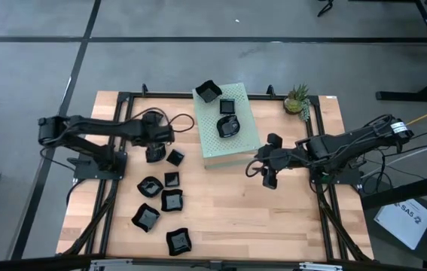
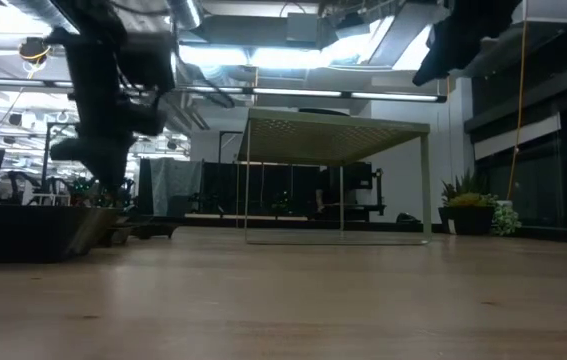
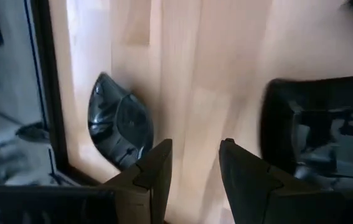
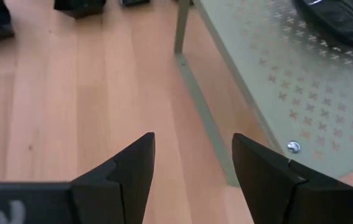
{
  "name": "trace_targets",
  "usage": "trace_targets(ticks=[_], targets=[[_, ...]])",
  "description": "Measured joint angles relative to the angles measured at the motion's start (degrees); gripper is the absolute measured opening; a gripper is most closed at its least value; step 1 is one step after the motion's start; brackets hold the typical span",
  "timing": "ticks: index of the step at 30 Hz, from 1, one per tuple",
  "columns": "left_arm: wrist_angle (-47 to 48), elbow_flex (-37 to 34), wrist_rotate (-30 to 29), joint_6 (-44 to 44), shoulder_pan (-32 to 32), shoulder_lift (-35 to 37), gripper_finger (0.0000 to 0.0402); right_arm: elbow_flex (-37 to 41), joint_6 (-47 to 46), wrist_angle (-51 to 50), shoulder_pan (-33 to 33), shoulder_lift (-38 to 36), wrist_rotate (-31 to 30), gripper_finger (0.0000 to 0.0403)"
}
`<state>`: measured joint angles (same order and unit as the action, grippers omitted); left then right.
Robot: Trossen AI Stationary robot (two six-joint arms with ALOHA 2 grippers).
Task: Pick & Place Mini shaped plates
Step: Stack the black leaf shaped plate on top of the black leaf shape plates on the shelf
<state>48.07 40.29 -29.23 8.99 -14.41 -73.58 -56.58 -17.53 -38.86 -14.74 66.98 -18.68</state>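
I found the left gripper (image 1: 155, 154) with its jaws apart and nothing between them. In the left wrist view, bare wood showed in the gap between the fingers (image 3: 153, 171); one black plate (image 3: 117, 127) lay just outside one finger, against the dark frame rail, and a second plate (image 3: 319, 127) lay just outside the other finger. Neither plate was touched.

From above, the left gripper hung over the upper end of the loose group of mini shaped plates (image 1: 162, 200) on the left half of the surface (image 1: 236, 218). I counted about seven dishes there, lying apart from one another and running down toward the near edge.

The right gripper (image 1: 266, 170) also had its jaws apart and empty. Its wrist view showed only wood between the fingers (image 4: 132, 168), with the leg and lower edge of the pale green perforated box (image 4: 276, 93) just beyond them. It hung just beside the box's lower right corner, well apart from the loose plates.

Three more plates (image 1: 226, 114) rested on top of the box (image 1: 245, 139), one overhanging its far left corner. A small pineapple-like plant (image 1: 297, 98) stood near the far right corner of the surface.
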Motion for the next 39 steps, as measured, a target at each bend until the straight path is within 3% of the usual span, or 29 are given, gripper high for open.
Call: trace_targets(ticks=[5, 16, 22, 31, 39], targets=[[-0.48, 0.0, -4.09, 0.26, -4.42, -5.14, 0.0127, 0.0, 1.16, -0.08, 0.0, 0.0, -2.78, 0.0212], [-9.34, 0.0, -1.17, 6.63, -11.88, -9.45, 0.0127, 0.0, 2.77, -0.08, 1.34, 0.02, -4.33, 0.0212], [-9.56, 0.0, 2.43, 7.47, -14.62, -12.64, 0.0127, -0.02, 2.78, -0.08, 1.62, 0.01, -4.3, 0.0212], [-12.62, 0.03, -0.01, 7.28, -16.5, -15.89, 0.0125, -0.02, 2.53, -0.06, 1.62, 0.02, -4.29, 0.0212], [-14.1, 0.05, 1.53, 7.26, -17.29, -16.05, 0.0052, -0.02, 2.53, -0.04, 1.62, 0.02, -4.27, 0.0212]])
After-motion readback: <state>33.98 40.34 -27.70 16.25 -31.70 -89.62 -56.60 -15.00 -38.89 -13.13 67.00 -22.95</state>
